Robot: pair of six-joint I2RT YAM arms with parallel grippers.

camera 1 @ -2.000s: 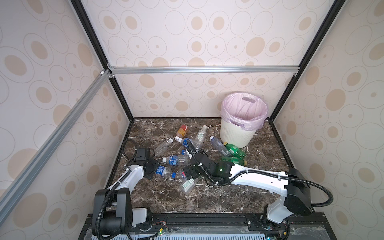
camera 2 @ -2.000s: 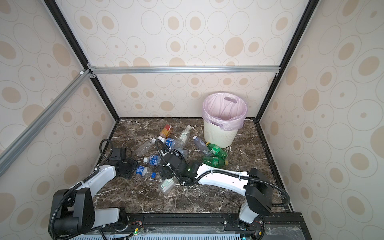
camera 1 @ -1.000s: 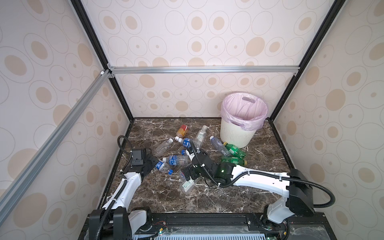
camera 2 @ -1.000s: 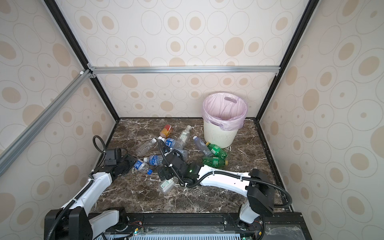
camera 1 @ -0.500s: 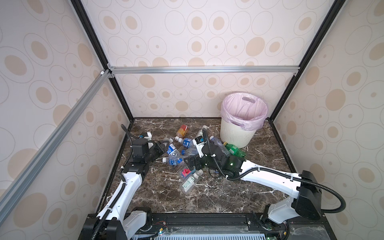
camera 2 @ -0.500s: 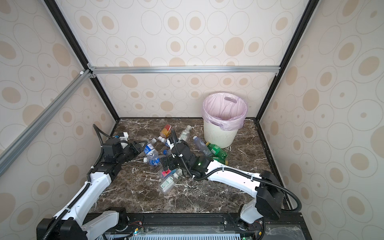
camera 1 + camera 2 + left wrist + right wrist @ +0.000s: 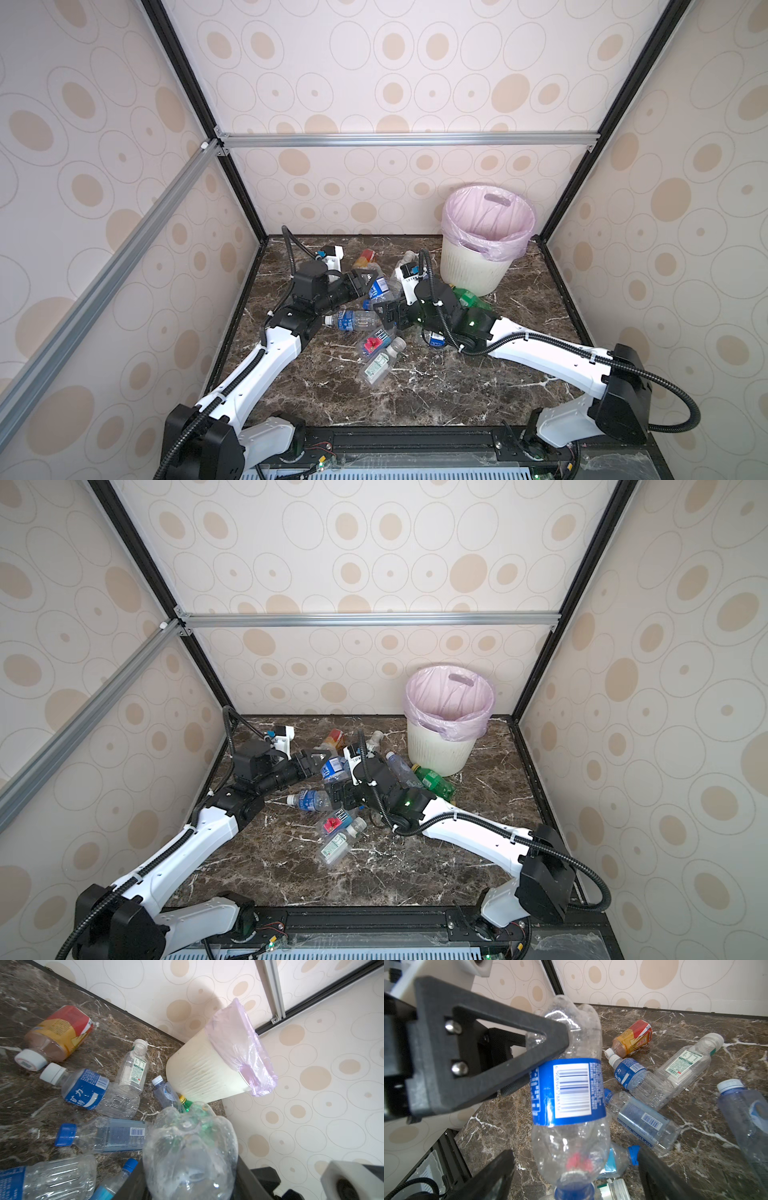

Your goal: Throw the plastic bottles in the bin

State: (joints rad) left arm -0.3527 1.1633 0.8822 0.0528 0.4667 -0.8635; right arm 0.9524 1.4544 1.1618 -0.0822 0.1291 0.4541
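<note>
My left gripper point(image 7: 366, 283) point(image 7: 189, 1185) is shut on a clear plastic bottle with a blue label point(image 7: 380, 289) point(image 7: 334, 768) point(image 7: 569, 1088), holding it above the floor with its cap end down. My right gripper point(image 7: 385, 313) point(image 7: 575, 1177) is open, one finger on each side of that bottle's neck, with gaps on both sides. Several more plastic bottles lie on the marble floor: an amber one point(image 7: 365, 257) point(image 7: 56, 1034), green ones point(image 7: 469, 300) point(image 7: 434, 779) and clear ones point(image 7: 353, 320) point(image 7: 639, 1124). The cream bin point(image 7: 473, 268) point(image 7: 440, 750) point(image 7: 199, 1072) with a pink bag stands at the back right.
Patterned walls with black frame posts point(image 7: 245, 199) close in the floor on three sides. An aluminium rail point(image 7: 399, 139) crosses high at the back. A black base rail point(image 7: 415, 440) runs along the front edge. Two clear bottles point(image 7: 380, 365) lie in front of the grippers.
My left gripper has lifted the blue-labelled bottle off the floor and carried it back toward the middle. My right gripper has risen from the pile to the bottle's neck.
</note>
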